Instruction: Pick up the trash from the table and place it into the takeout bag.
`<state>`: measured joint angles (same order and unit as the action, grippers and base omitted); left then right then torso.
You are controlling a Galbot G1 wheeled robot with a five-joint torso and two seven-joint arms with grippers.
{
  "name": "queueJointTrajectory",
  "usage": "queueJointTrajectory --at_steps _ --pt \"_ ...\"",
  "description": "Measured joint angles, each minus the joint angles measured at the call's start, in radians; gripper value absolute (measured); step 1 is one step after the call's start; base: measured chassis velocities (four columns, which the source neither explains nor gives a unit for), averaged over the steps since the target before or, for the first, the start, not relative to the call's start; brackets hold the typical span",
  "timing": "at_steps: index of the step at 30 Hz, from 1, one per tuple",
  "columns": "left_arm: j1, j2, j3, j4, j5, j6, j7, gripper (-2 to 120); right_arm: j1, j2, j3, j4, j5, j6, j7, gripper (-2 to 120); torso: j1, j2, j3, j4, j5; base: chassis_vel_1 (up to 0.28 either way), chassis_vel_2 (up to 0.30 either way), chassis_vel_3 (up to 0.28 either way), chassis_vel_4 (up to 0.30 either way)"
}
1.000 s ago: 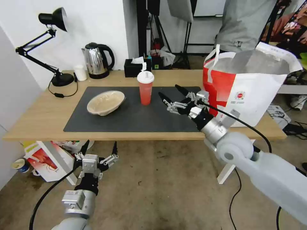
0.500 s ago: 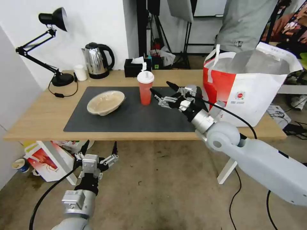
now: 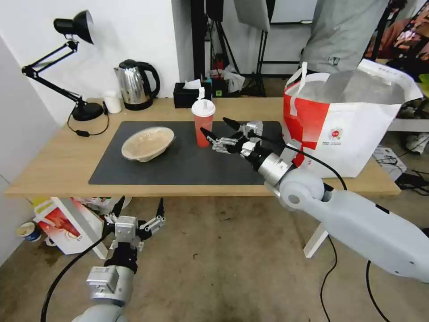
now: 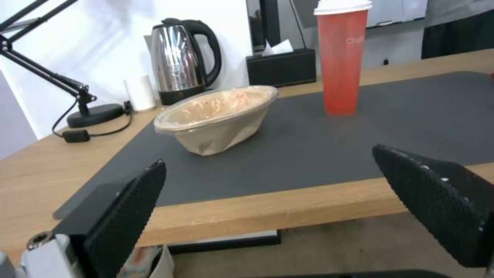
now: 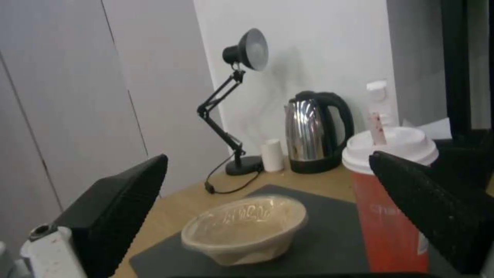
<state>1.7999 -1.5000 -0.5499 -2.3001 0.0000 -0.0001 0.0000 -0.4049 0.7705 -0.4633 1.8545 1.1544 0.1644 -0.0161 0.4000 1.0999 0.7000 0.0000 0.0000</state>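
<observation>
Head view: nearest, the left tool [image 3: 137, 209] hangs below the desk [image 3: 53, 165] edge over the floor, its fingers spread and holding nothing. Farther in, the right tool [image 3: 217, 128] reaches over the dark grey mat [image 3: 178, 167], fingers spread, its tips just beside the red cup [image 3: 203, 123] with a white lid but not closed on it. The beige oval bowl [image 3: 147, 143] sits on the mat to the robot's left of the cup. The takeout bag [image 3: 348, 116] stands open at the desk's right end. Behind stand a steel kettle [image 3: 134, 85] and a black tissue box [image 3: 190, 96].
</observation>
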Motion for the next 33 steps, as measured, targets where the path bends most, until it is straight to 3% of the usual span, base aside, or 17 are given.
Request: queueJointTrajectory --at_steps 33 --pt "0.000 0.000 0.000 0.000 0.000 0.000 0.000 100 0.062 0.097 -0.056 -0.178 -0.049 -0.002 0.014 100 0.000 0.000 0.000 0.0000 0.0001 0.000 0.000 0.000 0.000"
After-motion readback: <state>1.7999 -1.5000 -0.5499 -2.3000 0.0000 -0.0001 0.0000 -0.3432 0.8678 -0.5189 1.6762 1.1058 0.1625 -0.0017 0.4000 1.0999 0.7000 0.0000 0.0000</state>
